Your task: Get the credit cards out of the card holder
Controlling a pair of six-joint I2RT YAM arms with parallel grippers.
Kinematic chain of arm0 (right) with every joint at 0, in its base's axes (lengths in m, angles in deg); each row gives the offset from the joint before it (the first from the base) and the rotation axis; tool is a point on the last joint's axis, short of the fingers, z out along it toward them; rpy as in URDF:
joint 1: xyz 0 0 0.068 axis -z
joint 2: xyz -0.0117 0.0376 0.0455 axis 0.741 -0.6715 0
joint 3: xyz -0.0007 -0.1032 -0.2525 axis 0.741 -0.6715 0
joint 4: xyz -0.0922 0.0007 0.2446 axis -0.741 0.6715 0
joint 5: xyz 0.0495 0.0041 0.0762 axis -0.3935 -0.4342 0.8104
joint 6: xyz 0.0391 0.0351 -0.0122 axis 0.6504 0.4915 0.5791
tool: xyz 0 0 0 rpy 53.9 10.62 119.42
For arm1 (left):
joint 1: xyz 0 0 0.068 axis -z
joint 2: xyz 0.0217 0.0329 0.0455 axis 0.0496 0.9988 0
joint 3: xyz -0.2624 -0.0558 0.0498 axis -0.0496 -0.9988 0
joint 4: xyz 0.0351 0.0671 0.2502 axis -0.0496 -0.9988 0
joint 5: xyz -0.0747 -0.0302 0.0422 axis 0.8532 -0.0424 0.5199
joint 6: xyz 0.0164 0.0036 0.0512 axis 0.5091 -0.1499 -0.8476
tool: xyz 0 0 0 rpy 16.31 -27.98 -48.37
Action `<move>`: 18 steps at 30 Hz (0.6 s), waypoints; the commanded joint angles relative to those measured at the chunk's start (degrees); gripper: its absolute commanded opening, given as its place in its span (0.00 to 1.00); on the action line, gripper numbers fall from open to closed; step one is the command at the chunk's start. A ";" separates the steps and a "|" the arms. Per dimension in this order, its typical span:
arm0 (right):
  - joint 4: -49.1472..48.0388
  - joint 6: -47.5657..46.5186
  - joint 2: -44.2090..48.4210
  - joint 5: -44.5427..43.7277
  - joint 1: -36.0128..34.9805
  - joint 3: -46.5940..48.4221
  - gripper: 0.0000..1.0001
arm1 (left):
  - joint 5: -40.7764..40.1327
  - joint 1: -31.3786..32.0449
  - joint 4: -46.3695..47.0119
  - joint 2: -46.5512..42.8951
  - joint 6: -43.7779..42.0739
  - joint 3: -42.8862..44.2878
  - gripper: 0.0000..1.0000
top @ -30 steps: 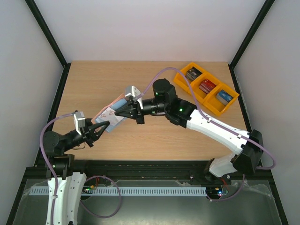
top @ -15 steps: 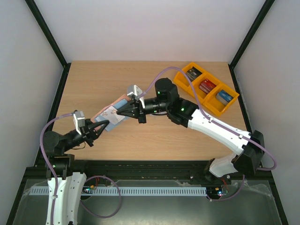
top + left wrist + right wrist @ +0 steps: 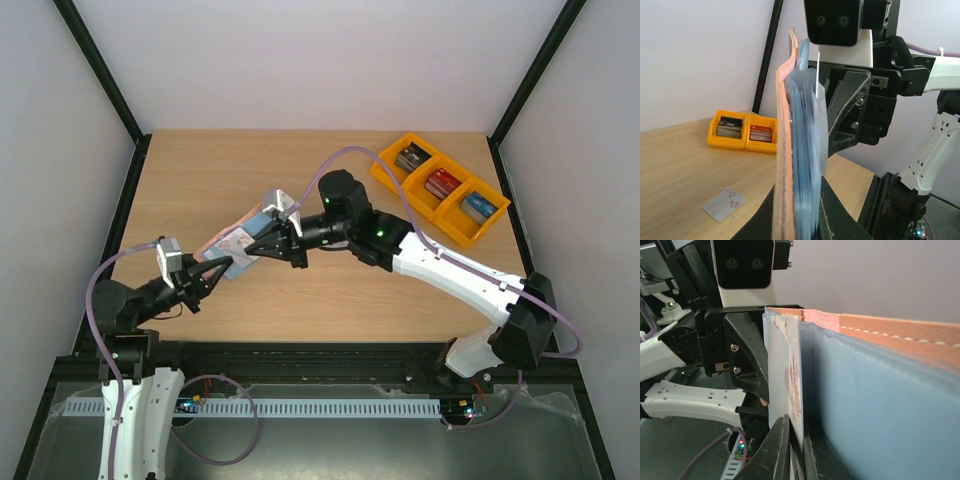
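Note:
My left gripper (image 3: 222, 268) (image 3: 799, 200) is shut on the lower edge of the card holder (image 3: 232, 245) (image 3: 785, 150) and holds it upright above the table. The holder is pinkish-tan outside and light blue inside (image 3: 880, 405). A whitish credit card with reddish marks (image 3: 790, 380) stands out of its pocket, and my right gripper (image 3: 252, 250) (image 3: 796, 427) is shut on that card's edge. In the left wrist view the same card shows as a thin white edge (image 3: 817, 75). Another credit card (image 3: 724, 204) lies flat on the table below the holder.
Orange bins (image 3: 440, 190) (image 3: 745, 134) holding dark, red and blue boxes stand at the back right of the wooden table (image 3: 200, 170). The two grippers face each other closely at the table's left centre.
My right arm has shifted slightly left and nearer, closing in on the holder. The left arm and the holder have stayed in place.

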 commanded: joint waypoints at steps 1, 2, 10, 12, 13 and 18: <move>0.80 0.13 -0.33 1.29 -0.17 1.43 0.06 | 1.09 0.23 0.18 -1.06 -2.30 0.87 0.02; 0.65 0.19 -0.12 1.14 -0.14 1.42 0.07 | 1.00 0.24 -0.37 -1.06 -2.70 0.92 0.02; 1.99 1.81 0.38 -4.61 0.64 3.21 0.02 | -1.69 0.24 -4.47 -1.08 -5.87 0.90 0.02; -0.03 5.99 1.04 -8.26 2.33 2.62 0.02 | -7.10 0.24 -6.32 -1.10 -5.62 0.88 0.02; -1.70 8.54 1.55 -10.11 3.54 1.79 0.01 | -10.33 0.24 -7.01 -1.01 -5.21 0.73 0.02; -9.63 24.95 4.11 -25.57 11.17 -4.04 0.02 | -30.06 -0.83 -12.68 -0.68 0.82 -1.55 0.02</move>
